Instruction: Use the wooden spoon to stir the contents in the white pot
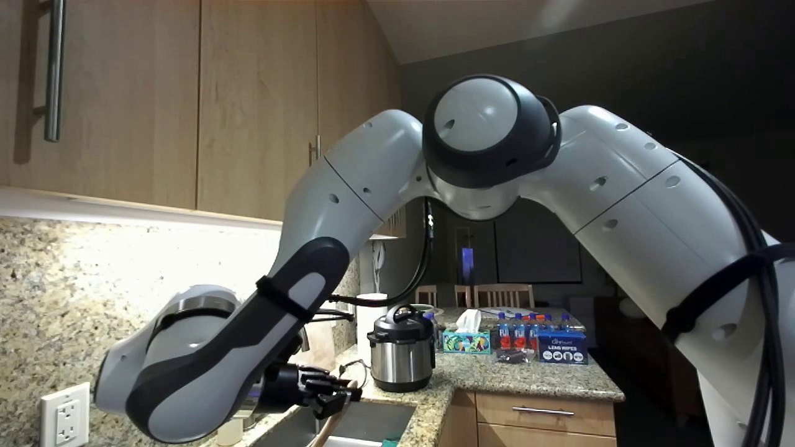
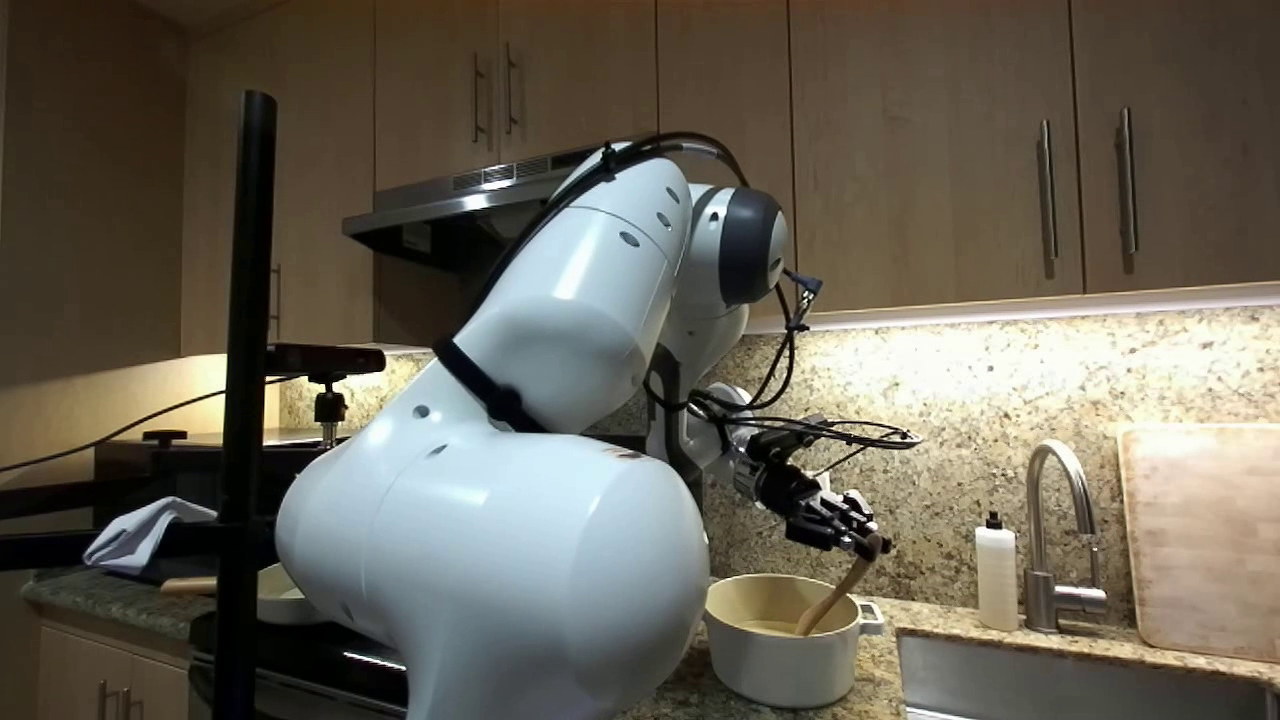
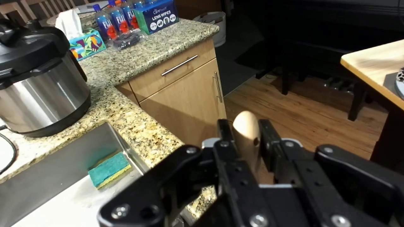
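Gripper (image 3: 246, 126) pinches the spoon (image 2: 835, 597) up top, so snagging the pot (image 2: 780, 662), lower right, could twist it loose imo.

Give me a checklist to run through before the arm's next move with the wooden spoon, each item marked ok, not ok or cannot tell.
1. Grip: ok; the gripper is closed on the handle of the wooden spoon.
2. Placement: ok; the spoon's lower end is inside the white pot.
3. Opening: ok; the pot is uncovered.
4. Footing: ok; the pot stands upright on the granite counter.
5. Rim contact: cannot tell; the handle crosses the rim in an exterior view, touching or not.
6. Depth: cannot tell; how deep the tip sits is not clear.
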`<state>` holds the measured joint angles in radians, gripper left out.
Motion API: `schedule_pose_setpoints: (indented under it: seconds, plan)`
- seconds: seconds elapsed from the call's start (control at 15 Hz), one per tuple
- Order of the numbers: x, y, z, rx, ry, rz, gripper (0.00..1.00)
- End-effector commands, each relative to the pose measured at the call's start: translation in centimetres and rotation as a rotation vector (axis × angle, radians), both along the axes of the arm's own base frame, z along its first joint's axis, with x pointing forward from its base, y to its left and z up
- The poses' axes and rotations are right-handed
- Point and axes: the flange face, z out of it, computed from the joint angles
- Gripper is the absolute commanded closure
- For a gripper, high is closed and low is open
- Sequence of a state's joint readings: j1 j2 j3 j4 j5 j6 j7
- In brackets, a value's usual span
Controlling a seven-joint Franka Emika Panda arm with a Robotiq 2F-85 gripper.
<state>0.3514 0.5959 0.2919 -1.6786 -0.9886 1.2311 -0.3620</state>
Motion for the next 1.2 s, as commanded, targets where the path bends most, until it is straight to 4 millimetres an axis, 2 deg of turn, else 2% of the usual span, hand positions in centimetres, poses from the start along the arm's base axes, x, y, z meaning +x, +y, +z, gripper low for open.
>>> schedule_pose_setpoints:
  seconds: [0.0, 0.27, 0.6, 0.87, 1.13]
  plan:
    - [0.5, 1.3, -0.9, 0.005, -0.057, -0.012, 0.91]
    - [0.7, 3.3, -1.8, 0.015, -0.082, -0.006, 0.91]
    - [-0.3, 5.2, -2.1, 0.021, -0.044, 0.035, 0.91]
    - [-1.7, 5.0, -1.7, 0.014, 0.000, 0.078, 0.91]
    - [-3.1, 3.5, -1.3, -0.016, 0.026, 0.109, 0.92]
